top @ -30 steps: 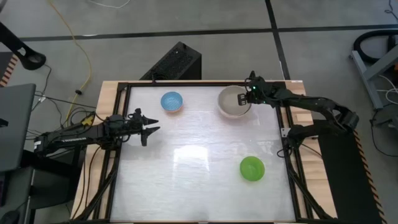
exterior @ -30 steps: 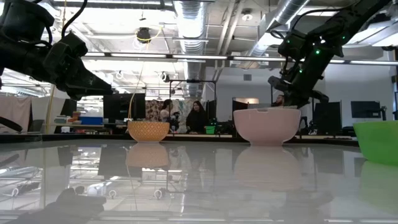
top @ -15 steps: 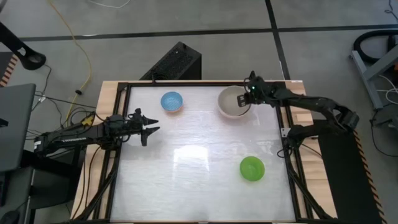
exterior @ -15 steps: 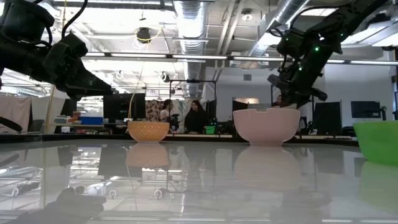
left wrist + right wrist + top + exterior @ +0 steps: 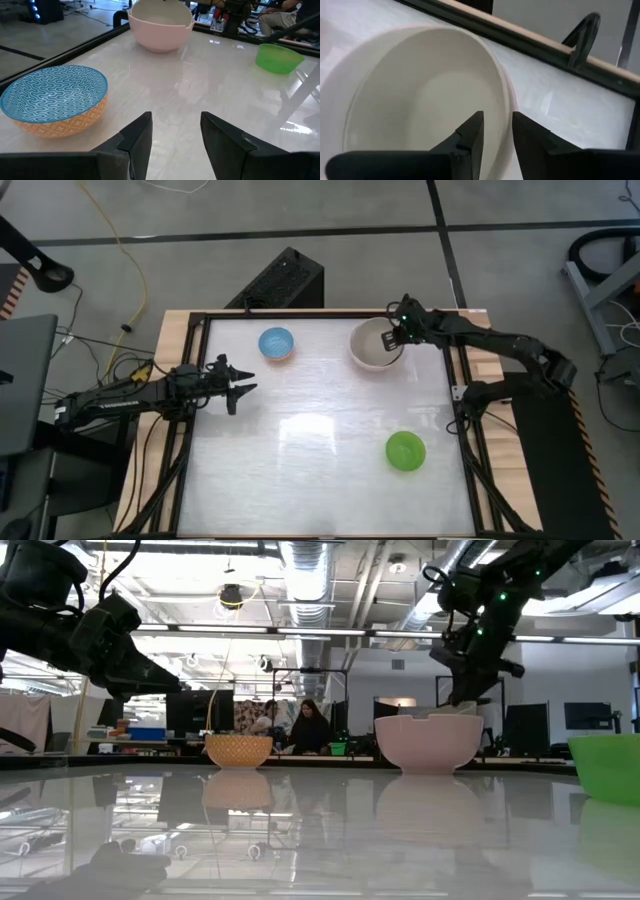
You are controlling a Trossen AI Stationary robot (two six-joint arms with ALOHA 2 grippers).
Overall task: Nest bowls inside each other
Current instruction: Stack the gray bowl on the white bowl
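Note:
A grey-beige bowl [image 5: 420, 100] sits nested in the pale pink bowl [image 5: 428, 745] at the table's far right; the pink rim [image 5: 512, 97] shows just outside it. My right gripper [image 5: 497, 116] hangs open above this pair's far-right rim [image 5: 396, 340], touching nothing. The light blue patterned bowl [image 5: 277, 343] stands at the far left and the green bowl [image 5: 405, 451] at the near right, each alone on its base. My left gripper [image 5: 240, 388] waits open at the table's left edge, near the blue bowl [image 5: 55, 97].
A black frame rail [image 5: 545, 42] runs along the table's far edge just behind the nested bowls. The middle of the white tabletop [image 5: 320, 420] lies bare between the bowls. People sit in the room beyond the table [image 5: 310, 725].
My right gripper has risen from the rim of the nested bowls and rolled a little; it now hangs clear above them. The bowls have stayed in place.

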